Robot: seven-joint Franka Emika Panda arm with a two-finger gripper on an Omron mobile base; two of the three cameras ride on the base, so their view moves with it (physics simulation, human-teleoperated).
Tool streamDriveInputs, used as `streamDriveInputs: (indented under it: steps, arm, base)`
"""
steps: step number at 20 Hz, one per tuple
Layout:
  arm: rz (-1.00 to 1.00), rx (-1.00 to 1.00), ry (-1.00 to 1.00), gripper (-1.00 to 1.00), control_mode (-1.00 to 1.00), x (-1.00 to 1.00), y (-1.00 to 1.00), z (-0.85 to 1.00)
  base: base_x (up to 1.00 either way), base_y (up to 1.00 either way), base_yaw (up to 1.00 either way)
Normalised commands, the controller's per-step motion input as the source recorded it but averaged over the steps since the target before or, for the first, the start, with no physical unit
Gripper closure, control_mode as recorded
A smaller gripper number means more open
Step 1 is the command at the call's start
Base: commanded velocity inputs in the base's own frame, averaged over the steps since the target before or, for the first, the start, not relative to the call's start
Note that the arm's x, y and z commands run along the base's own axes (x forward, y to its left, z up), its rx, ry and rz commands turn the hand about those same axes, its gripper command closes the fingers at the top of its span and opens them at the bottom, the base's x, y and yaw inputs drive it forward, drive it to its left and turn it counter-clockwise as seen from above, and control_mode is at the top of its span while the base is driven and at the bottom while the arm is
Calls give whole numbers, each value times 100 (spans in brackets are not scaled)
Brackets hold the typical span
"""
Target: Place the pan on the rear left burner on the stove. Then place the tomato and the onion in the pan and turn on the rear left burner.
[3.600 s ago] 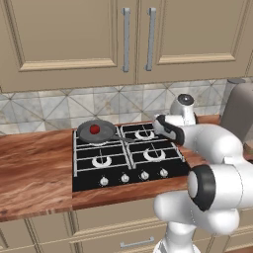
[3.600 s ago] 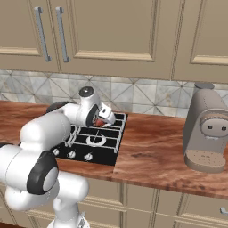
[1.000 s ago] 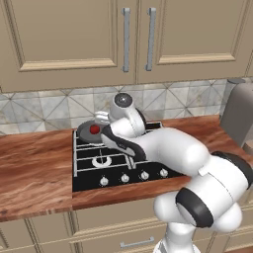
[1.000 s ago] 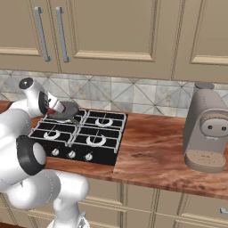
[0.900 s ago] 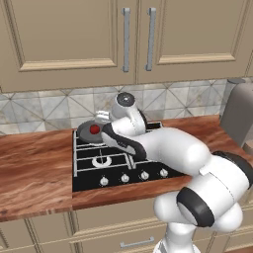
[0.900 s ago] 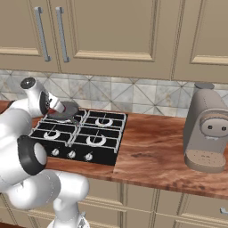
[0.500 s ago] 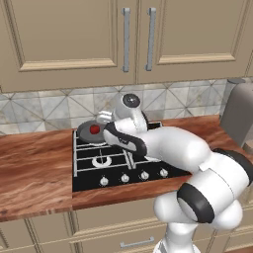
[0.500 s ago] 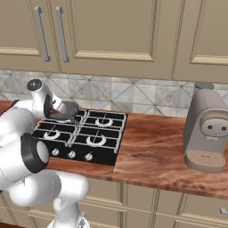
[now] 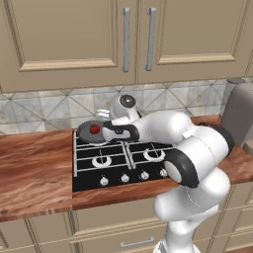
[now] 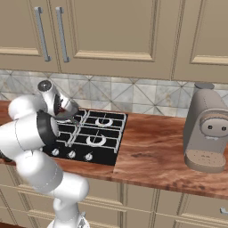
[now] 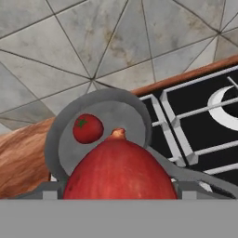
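Observation:
The dark grey pan [image 9: 84,135] sits at the back left of the black stove [image 9: 123,163], covering the rear left burner. A small red tomato [image 9: 94,129] lies in it. My gripper [image 9: 105,130] hangs at the pan's right rim, shut on a big red onion [image 11: 118,172]. In the hand view the onion bulges between the jaws, just above the pan [image 11: 123,116], with the tomato [image 11: 87,128] beyond it. From the right base view the onion [image 10: 59,105] shows as a red patch inside the hand [image 10: 62,107].
Four silver knobs [image 9: 124,178] line the stove's front. A tall grey coffee machine [image 10: 207,129] stands on the wooden counter [image 10: 151,156] to the right. Tiled wall [image 11: 93,42] rises close behind the pan, with cabinets [image 9: 123,34] above.
The wrist has swung to the left, to the pan's right rim, still carrying the onion. Pan and tomato have stayed put.

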Motion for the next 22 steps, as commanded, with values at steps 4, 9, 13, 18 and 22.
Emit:
streamDriveInputs:
  steps: [4,9,13,18,22]
  arm:
    - [0,0,1,100,-100,23,26,0]
    - [0,0,0,100,-100,7,18,0]
    - [0,-1,0,100,-100,27,12,-7]
    - [0,-3,0,100,-100,27,0,-16]
    - [0,-1,0,100,-100,30,0,-28]
  base:
    - [0,0,0]
    - [0,0,0]
    - [0,0,0]
    - [0,0,0]
    - [0,0,0]
